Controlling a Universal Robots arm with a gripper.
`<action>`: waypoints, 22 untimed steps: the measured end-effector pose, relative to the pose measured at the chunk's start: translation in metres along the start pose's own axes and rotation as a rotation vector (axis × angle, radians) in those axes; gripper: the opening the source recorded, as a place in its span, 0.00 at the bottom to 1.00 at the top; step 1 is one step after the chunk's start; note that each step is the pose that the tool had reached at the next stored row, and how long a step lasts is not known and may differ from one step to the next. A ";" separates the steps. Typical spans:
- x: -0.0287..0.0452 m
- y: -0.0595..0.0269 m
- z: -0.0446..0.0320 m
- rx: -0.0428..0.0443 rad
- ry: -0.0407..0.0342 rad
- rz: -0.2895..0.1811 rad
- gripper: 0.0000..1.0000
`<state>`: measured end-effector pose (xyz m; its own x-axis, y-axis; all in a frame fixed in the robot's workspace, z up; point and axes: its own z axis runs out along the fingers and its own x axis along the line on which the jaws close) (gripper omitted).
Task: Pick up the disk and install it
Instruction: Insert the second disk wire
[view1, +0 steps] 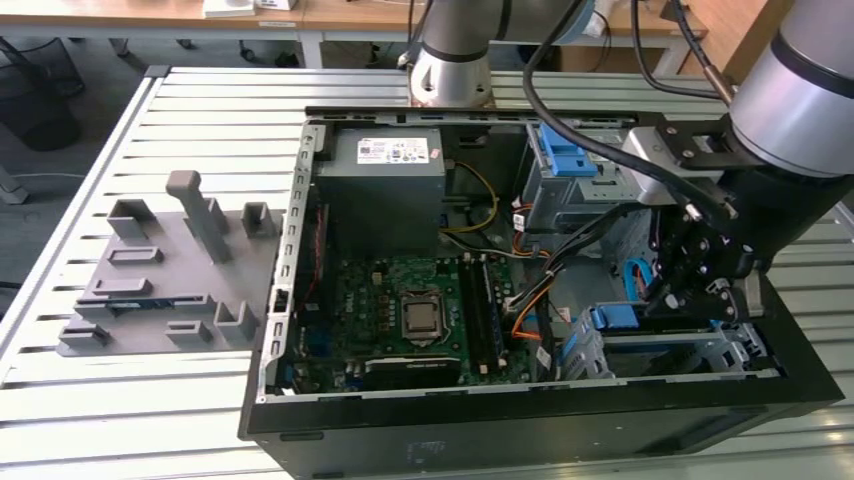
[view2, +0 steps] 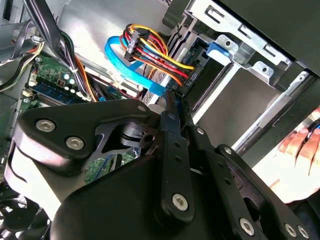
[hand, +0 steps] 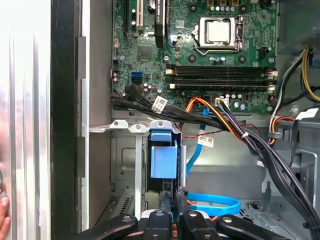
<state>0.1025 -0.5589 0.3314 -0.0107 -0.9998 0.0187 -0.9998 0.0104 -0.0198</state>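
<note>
Down inside the open case, the gripper has its two black fingers drawn almost together, nipping the edge of the disk just below its blue tab; only a thin gap shows between them in the first wrist view. The disk stands on edge in the metal cage at the case corner near the exterior view's right, its blue tab poking up above the cage rim. In the second wrist view the fingers point toward the drive bay, where a small blue clip sits on the bay's metal frame. A blue flat cable loops on the case floor just beside the gripper, and a bundle of black, orange and yellow wires crosses above the cage. Beyond lies the green board with its filled processor socket. A grey power box fills the far corner. A grey fixture rests on the slatted table, well apart from the case. A hand rests outside the case wall.
</note>
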 end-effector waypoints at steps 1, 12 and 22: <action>0.0000 0.0000 0.0004 0.0000 -0.0002 0.000 0.16; 0.0001 0.0000 0.0012 0.0000 -0.0003 0.000 0.29; 0.0003 -0.0003 -0.0120 -0.0050 -0.0007 0.000 0.37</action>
<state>0.1025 -0.5590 0.3434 -0.0106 -0.9998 0.0180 -0.9998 0.0103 -0.0149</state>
